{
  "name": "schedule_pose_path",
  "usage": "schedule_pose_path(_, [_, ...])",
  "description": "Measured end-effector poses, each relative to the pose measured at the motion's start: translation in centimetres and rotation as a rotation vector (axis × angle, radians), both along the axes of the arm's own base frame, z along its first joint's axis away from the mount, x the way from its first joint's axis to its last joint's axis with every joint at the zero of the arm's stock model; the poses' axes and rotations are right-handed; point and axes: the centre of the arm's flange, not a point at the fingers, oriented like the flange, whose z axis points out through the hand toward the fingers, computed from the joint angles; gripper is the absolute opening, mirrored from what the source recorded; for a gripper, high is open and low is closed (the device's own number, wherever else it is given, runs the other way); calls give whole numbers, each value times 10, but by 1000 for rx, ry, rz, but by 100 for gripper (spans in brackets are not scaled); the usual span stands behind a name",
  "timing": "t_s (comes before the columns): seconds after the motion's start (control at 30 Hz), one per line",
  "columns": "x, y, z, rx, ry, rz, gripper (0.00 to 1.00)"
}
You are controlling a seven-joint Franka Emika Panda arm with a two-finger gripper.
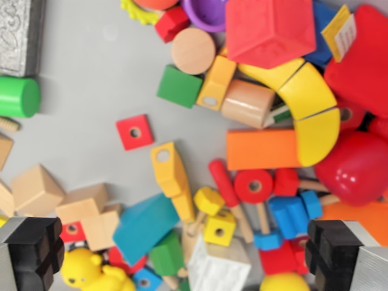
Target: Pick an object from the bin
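**Gripper spread wide above a bin of toy blocks**

While the gripper hangs over the grey bin floor, its two black fingertips sit far apart at the bottom corners of the wrist view, released and grasping nothing.

Taking the small red square block with a hole as the landmark: far to its left, at the view's edge, lies a green cylinder, with a silver embossed block above that. Below-left of the landmark rest plain wooden blocks, and further down a yellow teddy figure lies just beside the left fingertip.

Up and to the right of the landmark sit a green cube and a round wooden disc. Below-right lie a yellow block with a hole and a teal wedge, both between the fingertips.

Further right, an orange block touches a yellow arch; a big red cube lies above them. Lower right, a red wheel and a blue piece lie close together. A glossy red rounded shape sits near the right edge.
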Motion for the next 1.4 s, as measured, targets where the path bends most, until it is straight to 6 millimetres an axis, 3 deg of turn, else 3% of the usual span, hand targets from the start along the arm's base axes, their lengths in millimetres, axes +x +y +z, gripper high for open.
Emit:
schedule_pose_path(1.07, [-51,9,-114,8,29,306,100])
schedule_pose_path(1.4, [-53,10,-155,12,31,318,100])
